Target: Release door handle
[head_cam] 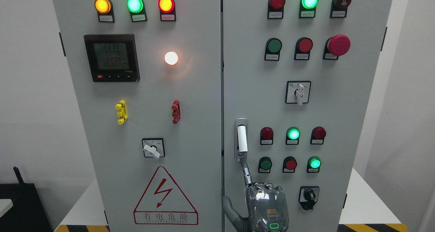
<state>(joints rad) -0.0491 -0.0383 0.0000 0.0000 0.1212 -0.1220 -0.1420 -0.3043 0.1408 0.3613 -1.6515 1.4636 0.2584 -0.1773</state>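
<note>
On the right door of the grey metal electrical cabinet, low beside the centre seam, sits the white cylindrical door handle in its silver recessed housing. Its long axis runs vertical, top pointing up. In the head view, a hand rises from the bottom edge just below it, one finger stretched up to touch the handle's lower end; the other fingers hide behind the palm, so I cannot tell their state. That light contact suggests letting go is nearly finished. No other arm shows.
</note>
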